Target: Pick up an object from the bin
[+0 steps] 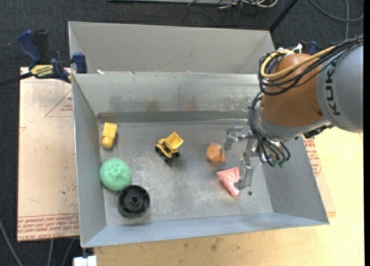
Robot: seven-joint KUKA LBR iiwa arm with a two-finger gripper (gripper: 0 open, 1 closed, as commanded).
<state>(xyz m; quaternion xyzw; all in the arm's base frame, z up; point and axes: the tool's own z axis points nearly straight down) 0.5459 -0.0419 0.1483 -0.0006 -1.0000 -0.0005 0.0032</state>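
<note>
My end effector point(243, 163) hangs low in the right part of the grey metal bin point(173, 213); I cannot tell whether it is open or closed. The pink wedge-shaped piece point(229, 180) lies just beside it, toward the view's left and the near wall. Its long axis slants, narrow tip toward that wall. 1 small orange lump point(215, 153) sits near.

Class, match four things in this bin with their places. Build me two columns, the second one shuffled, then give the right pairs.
1. green fuzzy ball
2. black round cap
3. yellow toy digger
4. pink wedge-shaped piece

A. middle of the grey metal bin floor
B. right beside the end effector
C. near-left corner
D. left side, just in front of the small yellow block

Pairs: 1-D, 2-C, 3-A, 4-B.
</note>
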